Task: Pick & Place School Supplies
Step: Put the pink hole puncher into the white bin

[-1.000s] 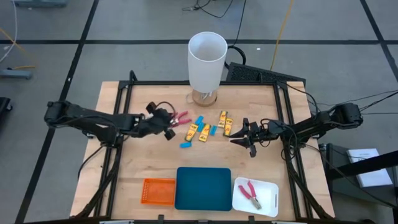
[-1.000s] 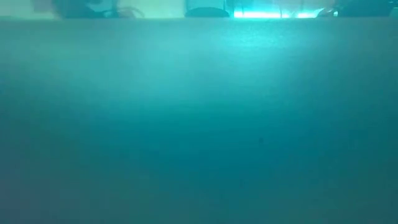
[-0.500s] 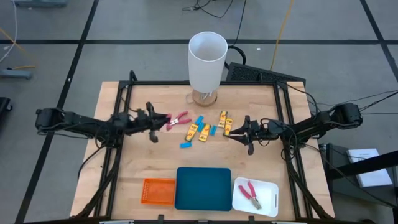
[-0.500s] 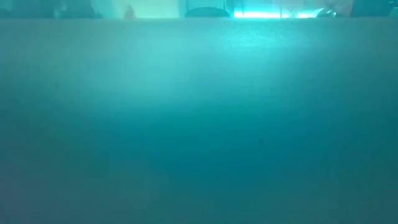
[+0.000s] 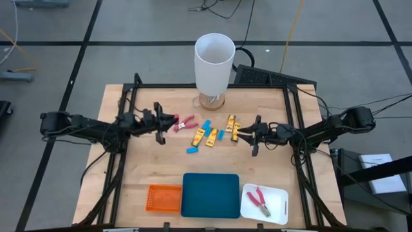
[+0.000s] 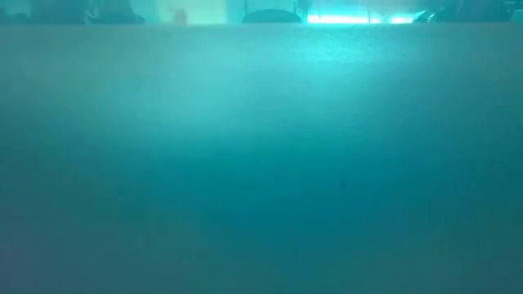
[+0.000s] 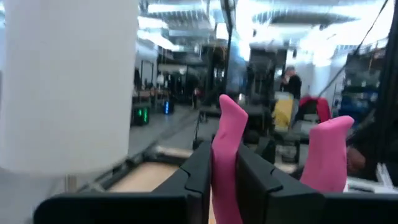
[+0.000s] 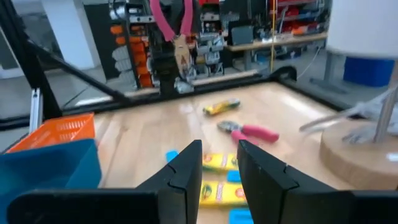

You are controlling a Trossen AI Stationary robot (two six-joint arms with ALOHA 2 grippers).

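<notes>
The floor is grey with dark lines that make big squares, and cables lie on it at the top centre. Behind the table stand shelves and bright ceiling lights.

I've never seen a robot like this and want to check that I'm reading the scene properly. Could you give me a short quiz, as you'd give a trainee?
1. True or false: the white tray holds a pair of pliers.
2. In a few words: what is the left gripper clamped on?
3. Pick one. The tall white cylinder stands: A in the teal tray; B on the table, at the side opposite the trays; C between the right arm's fingers.

Key
1. True.
2. One handle of the red-handled pliers; the left wrist view shows it pinched between the fingers.
3. B.
</notes>
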